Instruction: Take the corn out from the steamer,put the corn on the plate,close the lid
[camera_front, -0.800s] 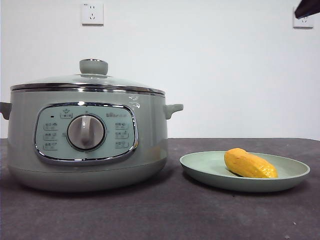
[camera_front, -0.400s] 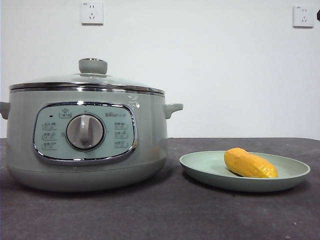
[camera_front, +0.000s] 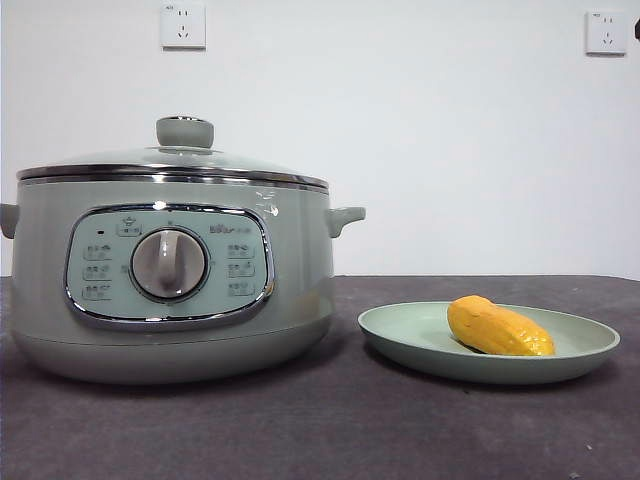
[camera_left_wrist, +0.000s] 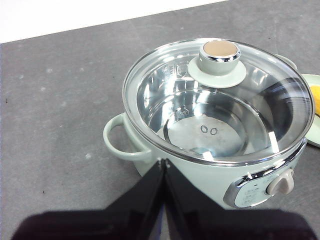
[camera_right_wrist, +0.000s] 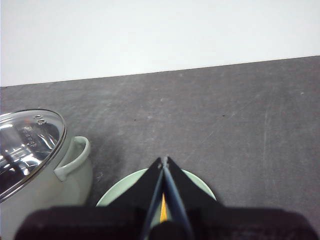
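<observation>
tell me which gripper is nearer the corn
Right. The right gripper hangs shut near the plate holding the corn; the left gripper sits shut beside the steamer.

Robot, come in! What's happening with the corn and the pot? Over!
Both grippers shut, empty. Corn on plate. Lid on pot.

Pale sage-green pot (camera_front: 170, 290) with chrome-framed panel and grey dial; clear, chrome-rimmed lid (camera_front: 172, 160). Beside the pot, a pale-green plate (camera_front: 400, 335) holds yellow-orange corn (camera_front: 498, 327). Dark grey table (camera_front: 330, 430).
</observation>
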